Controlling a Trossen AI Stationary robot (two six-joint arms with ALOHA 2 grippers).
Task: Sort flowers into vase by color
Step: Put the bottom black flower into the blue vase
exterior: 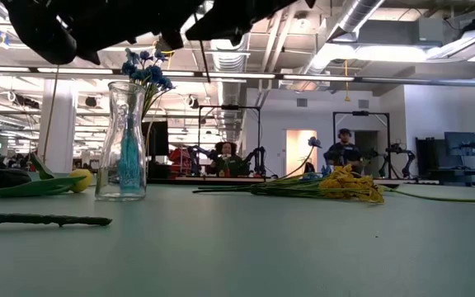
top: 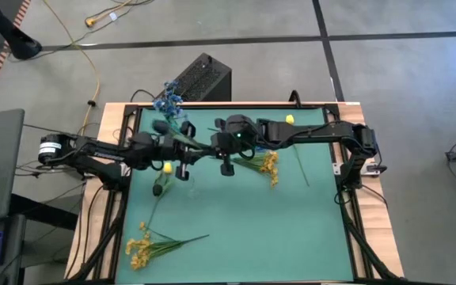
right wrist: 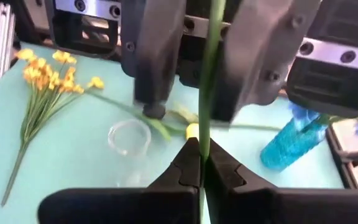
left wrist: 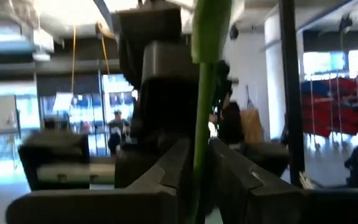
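You are not seeing any readable text, label, brand, number or sign in any of these four views.

Clear glossy glass vase (exterior: 122, 140); matt green table mat (top: 244, 222); matt black plastic fingers (right wrist: 229, 180).
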